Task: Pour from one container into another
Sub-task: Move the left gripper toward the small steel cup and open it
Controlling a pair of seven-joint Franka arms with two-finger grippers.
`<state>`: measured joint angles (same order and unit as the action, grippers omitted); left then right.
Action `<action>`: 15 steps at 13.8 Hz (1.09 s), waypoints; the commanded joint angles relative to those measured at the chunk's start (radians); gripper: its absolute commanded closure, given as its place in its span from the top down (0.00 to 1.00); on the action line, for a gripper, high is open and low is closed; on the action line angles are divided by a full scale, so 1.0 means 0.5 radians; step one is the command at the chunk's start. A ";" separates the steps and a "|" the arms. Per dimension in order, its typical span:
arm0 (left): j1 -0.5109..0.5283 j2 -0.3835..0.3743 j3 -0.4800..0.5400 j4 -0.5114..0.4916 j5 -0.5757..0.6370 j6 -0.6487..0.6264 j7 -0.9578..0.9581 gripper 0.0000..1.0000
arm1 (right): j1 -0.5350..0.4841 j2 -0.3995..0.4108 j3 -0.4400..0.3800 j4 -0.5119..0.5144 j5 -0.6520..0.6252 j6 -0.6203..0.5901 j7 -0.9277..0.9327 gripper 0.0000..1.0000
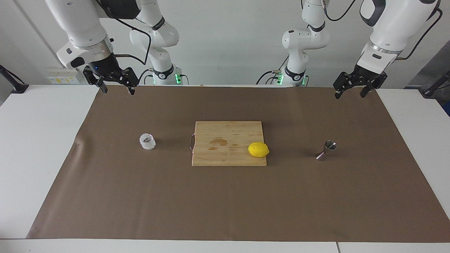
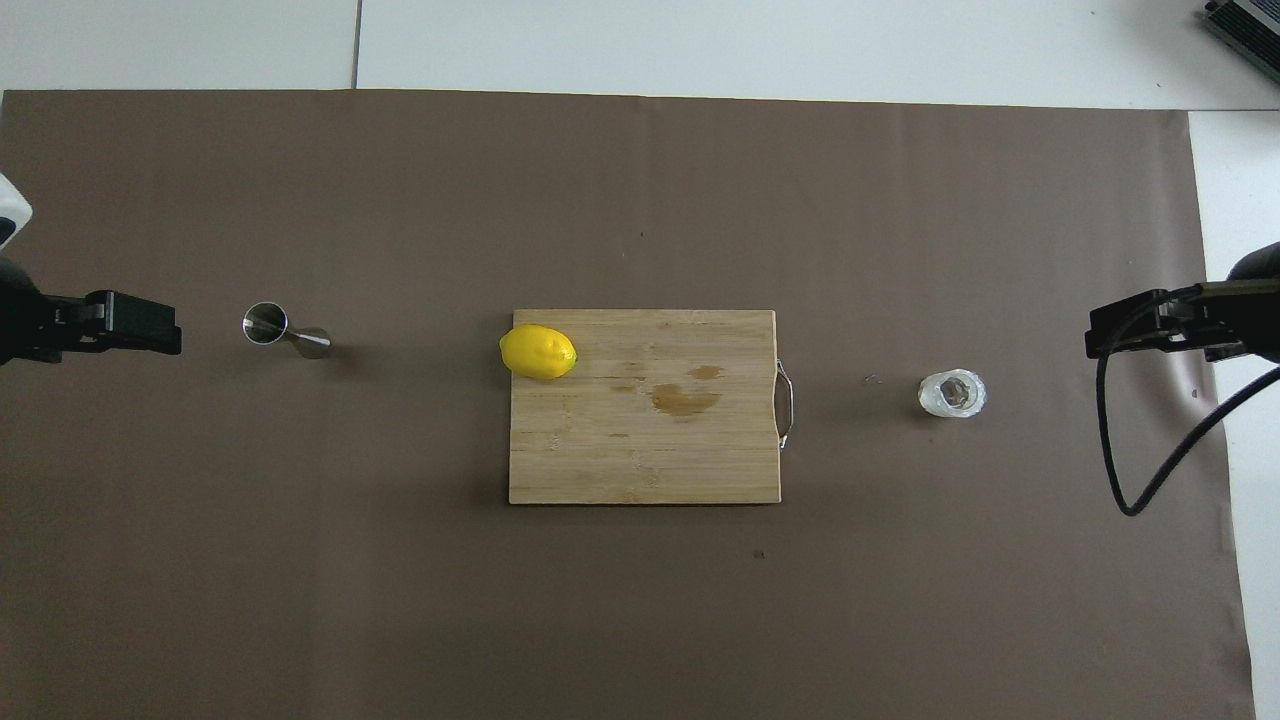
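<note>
— Fingers first: how do they stand on each arm?

— Both pairs are spread wide and hold nothing. Taking the facing view from its left edge across, the right gripper (image 1: 117, 89) hangs in the air over the edge of the brown mat (image 1: 105, 196) at the right arm's end of the surface (image 1: 38, 147), its fingers (image 1: 104, 89) pointing down and well apart. That arm waits.

— And below it?

— Well apart from those fingers, the frosted whitish cup (image 1: 147, 141) stands upright on the mat, toward the right arm's end. Something dark shows inside it from overhead (image 2: 953, 393); what it is I cannot tell.

— Next along?

— A wooden cutting board (image 1: 225, 158) lies in the middle of the mat, its metal handle on the edge toward the cup. Two darker stains mark the wood. A lemon (image 1: 258, 149) rests on the board at the edge toward the left arm's end.

— The jigger?

— The steel jigger (image 1: 326, 150) stands upright on the mat toward the left arm's end, clear of the board and well apart from the cup.

— And the last arm?

— The left gripper (image 1: 351, 93) hangs over the mat's edge at its own end, fingers open and empty, also waiting.
</note>
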<state>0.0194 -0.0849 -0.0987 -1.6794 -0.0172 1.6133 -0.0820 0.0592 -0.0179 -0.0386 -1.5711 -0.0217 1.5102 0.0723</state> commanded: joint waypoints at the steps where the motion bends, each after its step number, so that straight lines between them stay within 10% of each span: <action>1: -0.002 -0.024 -0.005 0.002 -0.015 -0.030 0.035 1.00 | -0.020 -0.041 0.004 -0.042 0.047 0.002 -0.034 1.00; 15: -0.030 -0.030 -0.014 -0.010 -0.015 -0.079 0.023 1.00 | -0.020 -0.041 0.004 -0.042 0.050 0.002 -0.034 1.00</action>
<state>0.0054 -0.0850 -0.1133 -1.6794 -0.0181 1.6066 -0.0804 0.0592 -0.0179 -0.0387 -1.5711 -0.0217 1.5102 0.0723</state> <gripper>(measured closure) 0.000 0.000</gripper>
